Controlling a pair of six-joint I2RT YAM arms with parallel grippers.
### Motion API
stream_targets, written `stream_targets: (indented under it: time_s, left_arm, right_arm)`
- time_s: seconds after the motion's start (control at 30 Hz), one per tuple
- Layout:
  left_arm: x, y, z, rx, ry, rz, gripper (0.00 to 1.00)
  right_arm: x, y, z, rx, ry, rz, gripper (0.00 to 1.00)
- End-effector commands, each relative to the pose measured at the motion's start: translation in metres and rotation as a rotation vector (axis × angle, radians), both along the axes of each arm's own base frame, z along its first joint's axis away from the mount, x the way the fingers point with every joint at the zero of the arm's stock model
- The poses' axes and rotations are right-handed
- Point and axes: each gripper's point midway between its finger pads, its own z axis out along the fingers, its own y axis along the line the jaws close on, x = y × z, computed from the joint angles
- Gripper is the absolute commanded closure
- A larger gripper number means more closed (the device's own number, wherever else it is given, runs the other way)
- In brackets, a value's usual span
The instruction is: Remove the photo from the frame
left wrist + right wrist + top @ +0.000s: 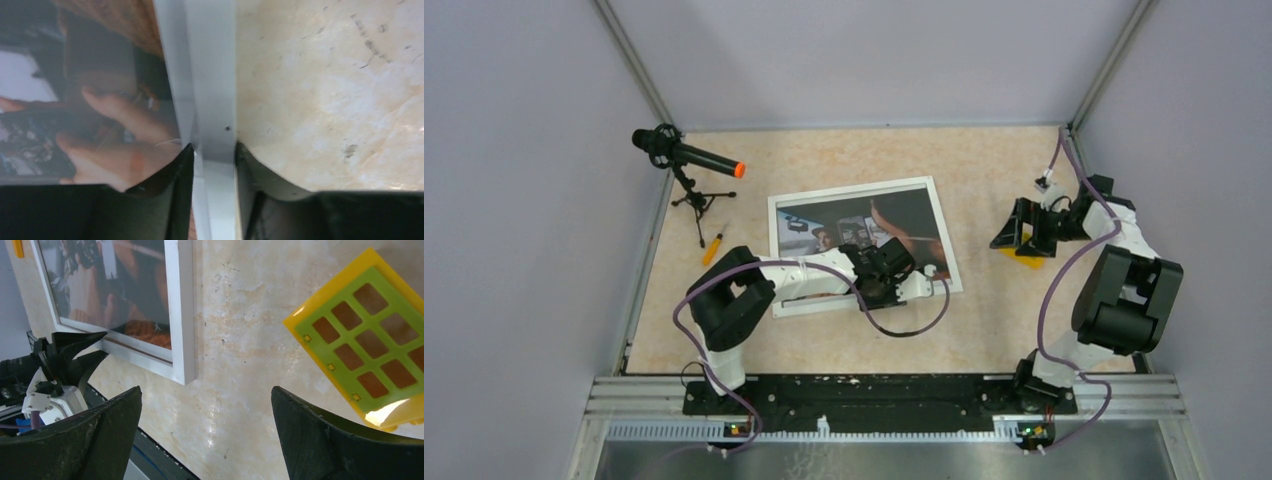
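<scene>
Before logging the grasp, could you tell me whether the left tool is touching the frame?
Touching. The left wrist view shows the left tool with its fingers pressed against both sides of the frame at its white border, no gap visible.

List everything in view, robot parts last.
frame: 1, white border, flat mid-table, face up
photo: 1, dark collage with orange-brown patches, inside the frame
microphone: 1, black with orange tip, on a small tripod, far left of the table
screwdriver: 1, orange handle, left of the frame, by the tripod
yellow block: 1, yellow with green grid face, right of the frame
table: 1, beige marbled, under everything
left gripper: 1, black, closed across the frame's white border about midway along its near edge
right gripper: 1, black, open, above the table beside the yellow block
</scene>
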Motion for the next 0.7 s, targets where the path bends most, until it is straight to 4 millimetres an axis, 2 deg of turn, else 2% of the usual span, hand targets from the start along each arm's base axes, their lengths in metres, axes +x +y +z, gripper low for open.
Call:
stream_targets:
  time_s: [0.0, 0.1, 0.17, 0.33, 0.5, 0.67]
  left_arm:
    - [0.000, 0.019, -0.026, 0.102, 0.017, 0.045, 0.69]
    - [-0.002, 0.010, -0.005, 0.042, 0.020, 0.038, 0.91]
    - [-0.001, 0.008, 0.005, 0.027, 0.011, 0.037, 1.00]
    - [-0.002, 0.005, 0.041, -0.050, -0.019, 0.020, 1.00]
    - [-0.006, -0.007, 0.073, -0.168, -0.043, -0.029, 1.00]
    - [-0.008, -0.017, 0.091, -0.251, -0.061, -0.071, 1.00]
  right_arm:
    - [0.005, 0.017, 0.004, 0.068, -0.021, 0.019, 0.01]
    - [0.004, 0.021, -0.002, 0.098, 0.000, 0.017, 0.01]
    - [0.002, 0.025, -0.005, 0.120, 0.012, 0.021, 0.01]
    - [-0.006, 0.035, -0.016, 0.196, 0.067, 0.023, 0.01]
    - [-0.015, 0.056, -0.017, 0.295, 0.109, 0.062, 0.01]
    - [-0.021, 0.082, -0.013, 0.388, 0.130, 0.131, 0.01]
